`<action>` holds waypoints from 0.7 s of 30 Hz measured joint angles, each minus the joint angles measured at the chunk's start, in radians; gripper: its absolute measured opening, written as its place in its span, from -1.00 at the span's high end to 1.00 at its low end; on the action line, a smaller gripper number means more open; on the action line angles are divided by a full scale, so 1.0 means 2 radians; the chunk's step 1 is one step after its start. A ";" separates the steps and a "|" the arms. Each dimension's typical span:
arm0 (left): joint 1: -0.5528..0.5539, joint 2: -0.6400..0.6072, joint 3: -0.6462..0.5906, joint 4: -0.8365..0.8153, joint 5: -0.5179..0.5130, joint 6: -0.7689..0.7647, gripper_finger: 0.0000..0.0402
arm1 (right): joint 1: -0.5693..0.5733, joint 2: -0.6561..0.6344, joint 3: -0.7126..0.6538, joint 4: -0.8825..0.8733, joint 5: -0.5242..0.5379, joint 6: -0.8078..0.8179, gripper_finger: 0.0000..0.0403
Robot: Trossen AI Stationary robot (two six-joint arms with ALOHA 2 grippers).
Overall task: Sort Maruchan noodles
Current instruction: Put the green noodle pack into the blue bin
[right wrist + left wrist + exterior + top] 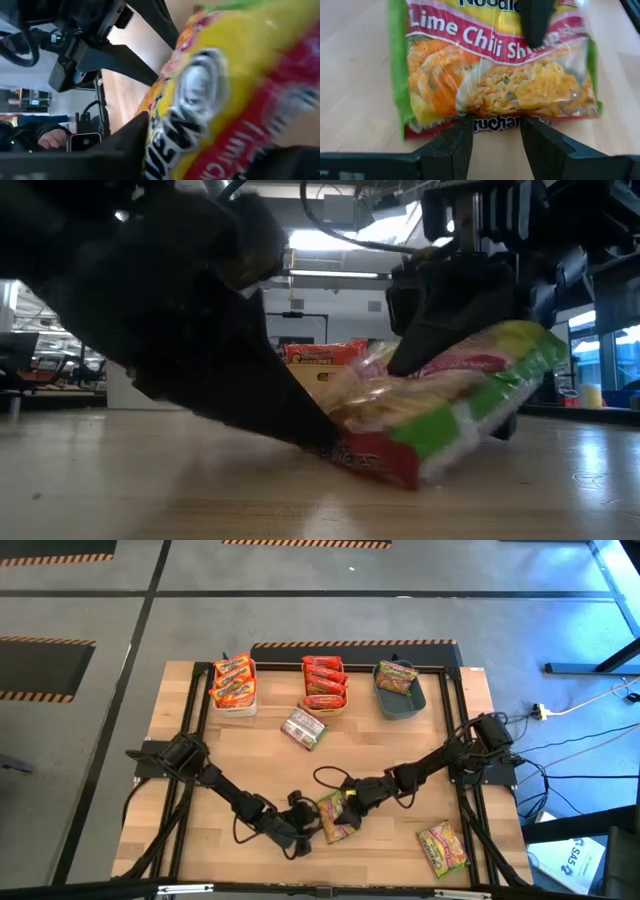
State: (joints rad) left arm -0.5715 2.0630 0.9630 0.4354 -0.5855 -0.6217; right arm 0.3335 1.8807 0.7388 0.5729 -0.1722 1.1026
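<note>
- Green-edged lime chili packet [336, 816] sat near table's 6 o'clock edge, between the two grippers, one end tipped up off the wood in low view.
- Left gripper [303, 831] was at the pkt's 8 o'clock side; its fingers [451, 145] stood apart at the bottom seam, jaws part-open at that edge.
- Right gripper [352, 797] came in from 2 o'clock; one finger pressed on the pkt face, the other ran under it. Closing on it, but a firm grip couldn't be told.
- Handling, my read: light, crinkly film, slick; noodle block inside stiff but brittle, so squeeze gently. Best hold looked like the flat seam or across the short width, not the puffy middle.
- Another green-edged packet [442, 847] lay flat at approx 5 o'clock, well apart from both arms.
- A silvery-backed packet [304, 728] lay face down near table centre, just in front of the bins.
- White bin [234, 702] at 11 o'clock held orange-yellow pkts.
- Orange bin [324, 706] at 12 o'clock held red pkts, stacked.
- Grey-blue bin [402, 702] at 1 o'clock held one green-yellow pkt; prob. where the held one belongs.
</note>
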 joint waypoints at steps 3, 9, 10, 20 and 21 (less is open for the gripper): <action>0.000 -0.018 0.000 -0.011 0.030 0.021 0.21 | -0.003 0.000 0.000 0.008 -0.006 -0.034 0.38; 0.000 -0.095 0.000 -0.135 0.139 0.097 0.21 | -0.025 -0.019 0.000 -0.004 -0.017 -0.147 0.48; 0.000 -0.110 0.000 -0.160 0.147 0.110 0.21 | -0.031 -0.026 -0.001 -0.009 -0.016 -0.174 0.46; 0.031 -0.277 0.000 -0.408 -0.008 0.148 0.21 | -0.152 -0.134 0.000 -0.096 -0.018 -0.506 0.49; 0.036 -0.290 0.000 -0.416 -0.017 0.151 0.21 | -0.166 -0.151 0.000 -0.119 -0.016 -0.532 0.49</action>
State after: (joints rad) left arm -0.4991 1.4821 0.9630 -0.3973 -0.6195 -0.3190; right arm 0.0016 1.5778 0.7387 0.3341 -0.2045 0.0382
